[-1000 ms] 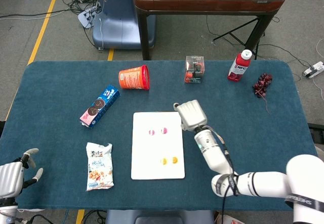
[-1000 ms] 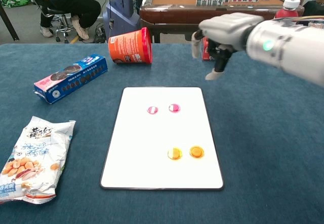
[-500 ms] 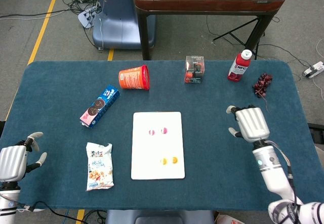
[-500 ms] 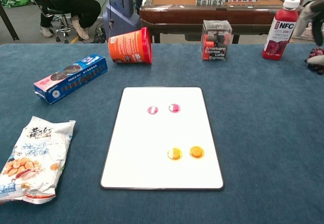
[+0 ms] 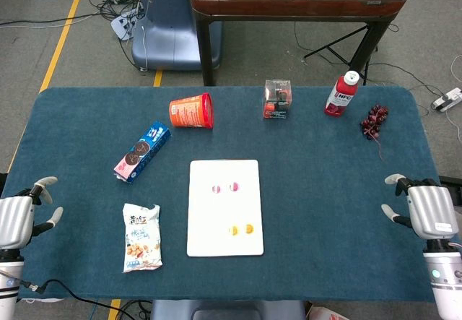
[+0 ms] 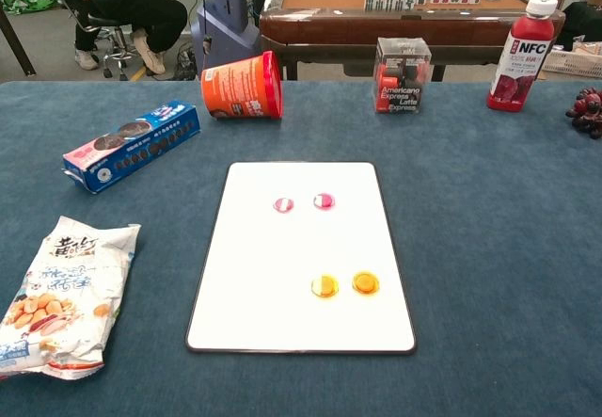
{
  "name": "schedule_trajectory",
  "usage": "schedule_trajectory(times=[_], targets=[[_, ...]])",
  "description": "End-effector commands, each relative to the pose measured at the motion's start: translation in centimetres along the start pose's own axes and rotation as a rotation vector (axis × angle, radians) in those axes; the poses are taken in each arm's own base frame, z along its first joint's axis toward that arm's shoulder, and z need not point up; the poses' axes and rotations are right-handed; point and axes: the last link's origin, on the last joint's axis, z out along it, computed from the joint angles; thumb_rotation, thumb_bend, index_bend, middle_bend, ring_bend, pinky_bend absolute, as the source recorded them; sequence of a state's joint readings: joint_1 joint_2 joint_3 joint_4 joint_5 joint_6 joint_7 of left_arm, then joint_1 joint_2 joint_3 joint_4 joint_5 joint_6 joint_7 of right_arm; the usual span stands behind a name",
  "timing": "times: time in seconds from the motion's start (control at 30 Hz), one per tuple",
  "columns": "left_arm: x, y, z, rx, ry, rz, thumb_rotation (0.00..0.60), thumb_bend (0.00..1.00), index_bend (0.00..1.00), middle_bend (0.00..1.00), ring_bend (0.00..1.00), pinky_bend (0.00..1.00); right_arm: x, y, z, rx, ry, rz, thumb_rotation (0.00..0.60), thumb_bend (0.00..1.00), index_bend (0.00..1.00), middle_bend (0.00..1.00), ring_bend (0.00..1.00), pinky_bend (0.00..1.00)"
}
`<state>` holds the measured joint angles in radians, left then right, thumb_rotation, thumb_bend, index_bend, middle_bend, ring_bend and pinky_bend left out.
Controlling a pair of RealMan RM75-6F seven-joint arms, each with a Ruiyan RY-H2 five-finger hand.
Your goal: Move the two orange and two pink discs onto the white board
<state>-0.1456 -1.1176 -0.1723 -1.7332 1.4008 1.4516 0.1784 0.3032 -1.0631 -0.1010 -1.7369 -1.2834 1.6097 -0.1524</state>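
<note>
The white board [image 5: 224, 172] [image 6: 301, 323] lies flat in the middle of the blue table. Two pink discs [image 5: 224, 187] [image 6: 304, 202] sit side by side on its upper half. Two orange discs [image 5: 241, 229] [image 6: 345, 284] sit side by side on its lower half. My left hand [image 5: 17, 219] hangs at the table's left edge, fingers apart, holding nothing. My right hand [image 5: 426, 209] is at the table's right edge, fingers apart and empty. Neither hand shows in the chest view.
An orange cup [image 5: 191, 110] lies on its side behind the board, with a blue cookie box [image 5: 142, 151] and a snack bag [image 5: 141, 237] to the left. A clear coffee box [image 5: 277, 98], a red bottle [image 5: 341, 93] and dark grapes [image 5: 374, 120] stand at the back right.
My right hand has swept from just right of the board out to the table's right edge and left the chest view. The left hand has risen and moved a little forward. The discs stay put.
</note>
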Motion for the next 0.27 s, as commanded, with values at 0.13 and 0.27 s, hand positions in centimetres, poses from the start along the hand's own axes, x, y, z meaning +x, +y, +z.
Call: schedule_trajectory(times=[0.13, 0.27], targets=[[0.5, 0.5, 0.3, -0.017, 0.005, 0.003, 0.600, 0.29, 0.34, 0.55, 0.52, 0.73, -0.4, 1.6, -0.8, -0.037, -0.011, 0.014, 0.600, 0.14, 0.40, 0.54, 0.58, 0.45], [0.4, 1.3, 0.1, -0.030, 0.009, -0.012, 0.600, 0.29, 0.34, 0.55, 0.52, 0.73, -0.5, 1.8, -0.8, -0.037, -0.017, 0.013, 0.600, 0.14, 0.40, 0.54, 0.58, 0.45]])
